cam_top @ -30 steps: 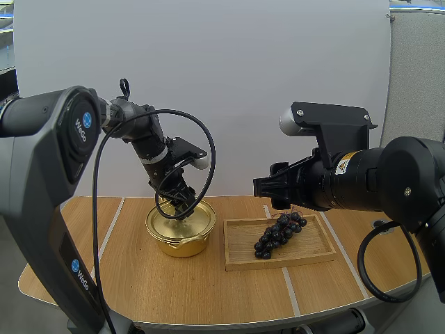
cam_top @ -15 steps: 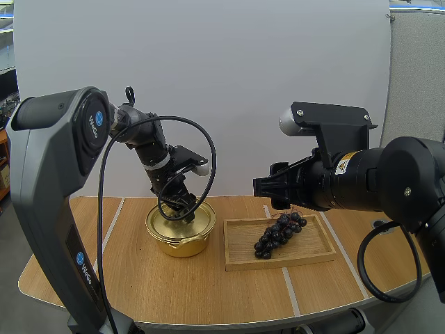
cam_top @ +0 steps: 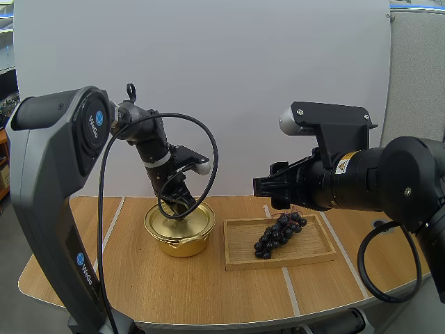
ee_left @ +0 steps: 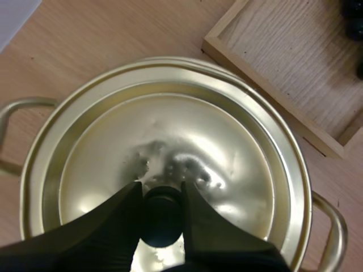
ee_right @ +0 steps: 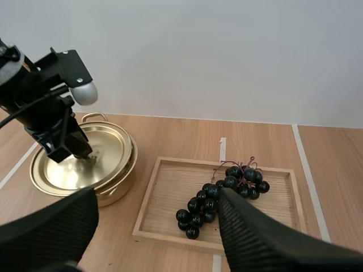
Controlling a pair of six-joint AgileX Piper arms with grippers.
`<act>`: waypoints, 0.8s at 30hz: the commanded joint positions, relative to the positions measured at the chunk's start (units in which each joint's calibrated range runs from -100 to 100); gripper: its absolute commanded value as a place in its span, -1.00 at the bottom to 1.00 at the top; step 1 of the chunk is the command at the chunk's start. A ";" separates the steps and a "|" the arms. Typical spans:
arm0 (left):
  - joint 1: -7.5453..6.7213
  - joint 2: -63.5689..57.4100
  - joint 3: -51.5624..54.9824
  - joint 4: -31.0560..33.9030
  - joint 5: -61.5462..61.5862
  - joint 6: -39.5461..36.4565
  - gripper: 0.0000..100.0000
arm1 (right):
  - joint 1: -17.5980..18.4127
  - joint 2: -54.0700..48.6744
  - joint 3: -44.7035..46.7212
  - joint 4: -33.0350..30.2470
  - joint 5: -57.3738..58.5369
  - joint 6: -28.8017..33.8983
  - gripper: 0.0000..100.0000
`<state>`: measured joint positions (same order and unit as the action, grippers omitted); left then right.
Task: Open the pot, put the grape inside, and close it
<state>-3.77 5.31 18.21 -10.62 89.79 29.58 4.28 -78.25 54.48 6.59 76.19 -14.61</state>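
Closest to us, our right claw (cam_top: 272,192) hangs in the air above the table (cam_top: 174,285), in front of the wooden tray (cam_top: 278,265) and higher up. It is wide open. Its two black fingers (ee_right: 51,232) stand far apart and there is nothing between them. Past it, the bunch of dark grapes (cam_top: 279,234) lies inside the tray, and no claw touches it. Just beside the tray, on its left, stands the gold pot (cam_top: 182,243). The lid (ee_left: 227,141) is on top of the pot, and from the right wrist it looks pushed a little to one side. At the far end, our left claw (ee_left: 162,194) reaches down onto the middle of the lid. Its tips squeeze the small black knob (ee_left: 163,221) tight from both sides.
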 commanded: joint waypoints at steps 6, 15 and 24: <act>-0.13 -14.19 -10.31 0.13 3.79 -1.13 -1.00 | -0.19 0.07 -0.35 0.11 -1.08 0.10 1.00; -0.13 -28.56 -26.27 0.13 -1.48 -2.60 -1.00 | -0.19 0.07 -0.35 0.11 -1.08 0.10 1.00; -0.13 -33.95 -43.45 0.13 -7.09 -10.41 -1.00 | -0.19 0.07 -0.35 0.23 -1.08 0.10 1.00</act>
<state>-3.77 -27.44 -21.33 -10.18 85.92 21.88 4.28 -78.25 54.48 6.70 76.19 -14.61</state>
